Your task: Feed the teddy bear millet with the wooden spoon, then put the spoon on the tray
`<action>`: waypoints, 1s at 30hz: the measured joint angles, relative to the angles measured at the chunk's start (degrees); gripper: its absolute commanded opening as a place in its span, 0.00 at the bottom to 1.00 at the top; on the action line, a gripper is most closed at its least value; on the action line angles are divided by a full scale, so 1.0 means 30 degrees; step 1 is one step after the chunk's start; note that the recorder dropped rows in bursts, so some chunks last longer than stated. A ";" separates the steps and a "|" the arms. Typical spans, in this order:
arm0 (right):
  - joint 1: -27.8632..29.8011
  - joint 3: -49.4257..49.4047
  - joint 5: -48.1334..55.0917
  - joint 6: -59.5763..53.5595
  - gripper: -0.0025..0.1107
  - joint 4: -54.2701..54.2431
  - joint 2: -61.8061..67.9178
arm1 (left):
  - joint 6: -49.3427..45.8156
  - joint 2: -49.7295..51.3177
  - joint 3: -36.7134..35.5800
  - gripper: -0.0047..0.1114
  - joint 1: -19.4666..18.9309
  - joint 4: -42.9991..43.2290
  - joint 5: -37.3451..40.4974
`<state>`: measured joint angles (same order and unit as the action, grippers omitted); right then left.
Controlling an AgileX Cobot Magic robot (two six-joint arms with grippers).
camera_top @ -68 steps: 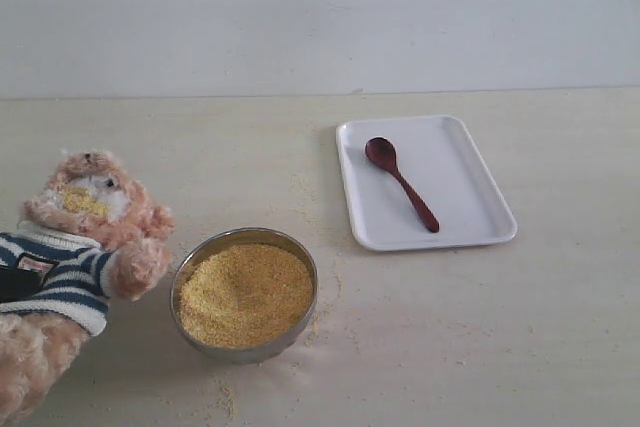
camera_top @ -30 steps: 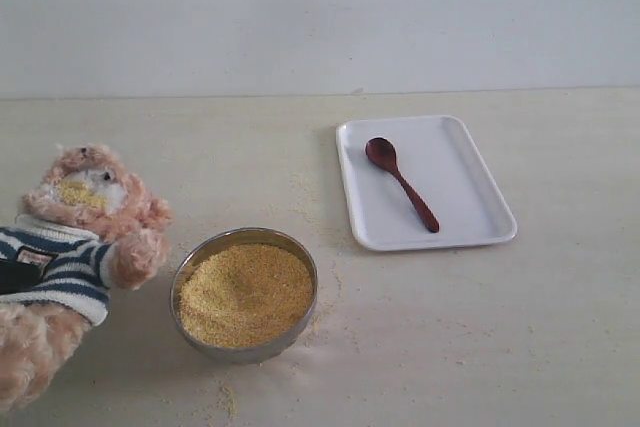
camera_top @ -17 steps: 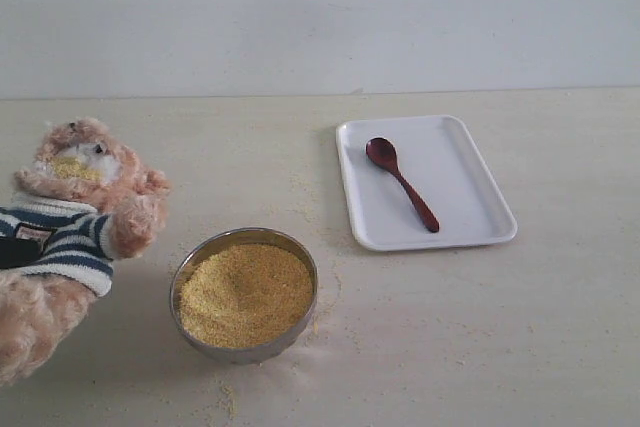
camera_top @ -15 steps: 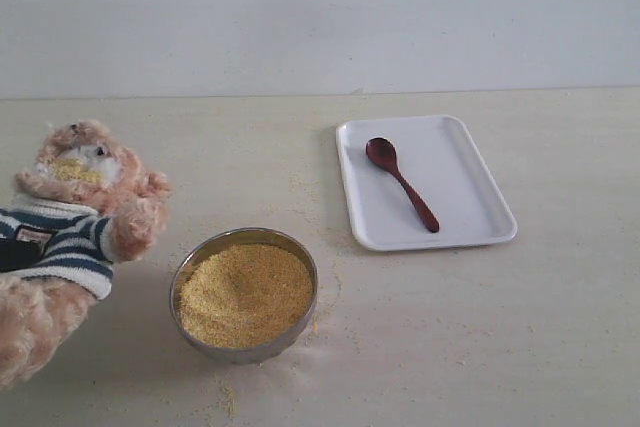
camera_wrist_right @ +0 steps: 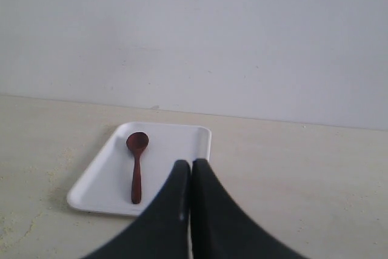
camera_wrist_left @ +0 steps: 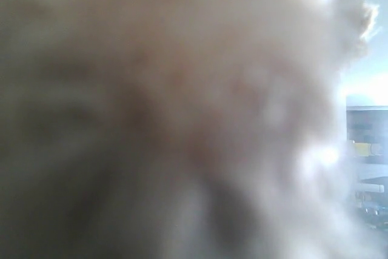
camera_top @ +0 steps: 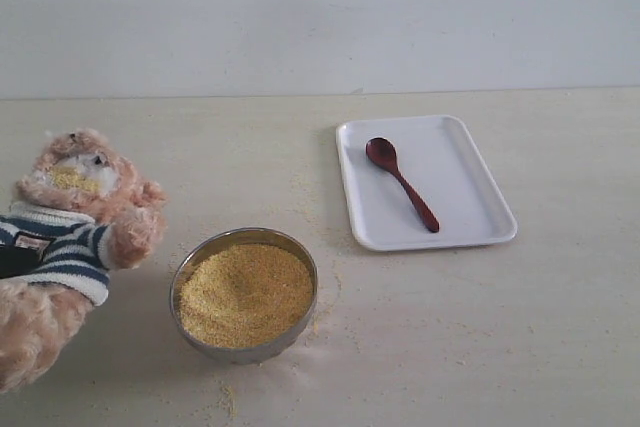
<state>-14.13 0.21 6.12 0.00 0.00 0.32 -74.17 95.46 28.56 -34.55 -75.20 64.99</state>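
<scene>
The bear [camera_top: 75, 212] is the biggest thing on the table [camera_top: 500, 327]. It leans at the far left of the exterior view, tilted back with its face turned up, partly cut off by the picture's edge. A yellow patch of millet sits on its white muzzle [camera_top: 72, 179], and one fuzzy arm hangs near the bowl without touching it. I hold the bear by the chest with my left gripper [camera_top: 12, 263]. Only a dark strip of it shows across the striped shirt, and blurred fur [camera_wrist_left: 182, 89] fills almost the whole left wrist view, so I cannot see how wide those fingers stand. The tray [camera_top: 470, 197] lies flat, well apart from the bear, on the right half of the table and nearer the wall; it also shows in my right wrist view [camera_wrist_right: 176, 144]. The metal bowl [camera_top: 243, 233] stands between bear and tray, nearer to the bear and closer to the front edge, filled with millet [camera_top: 245, 295]. The spoon [camera_top: 402, 185] lies inside the tray at a slant, its oval end toward the far left corner and its handle toward the near side, touching nothing else [camera_wrist_right: 136, 171]. My right gripper [camera_wrist_right: 191, 167] hangs above the table in front of the tray, its two dark fingers pressed together on nothing. Loose grains [camera_top: 225, 402] dust the table around the bowl.
</scene>
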 measured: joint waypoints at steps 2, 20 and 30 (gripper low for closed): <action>0.0000 0.0000 0.0000 0.0000 0.02 0.0000 0.0000 | 0.0000 0.0000 0.0000 0.08 0.0000 -0.0120 0.0070; 0.0000 0.0000 0.0000 0.0000 0.02 0.0000 0.0000 | -0.1298 0.0434 0.0528 0.08 0.0149 -0.1743 -0.1390; 0.0000 0.0000 0.0000 0.0000 0.02 0.0000 0.0000 | -0.1848 0.3073 0.2940 0.08 0.3446 -0.3826 -0.3910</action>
<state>-14.13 0.21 6.12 0.00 0.00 0.32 -79.71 104.68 37.38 -24.22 -86.68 53.26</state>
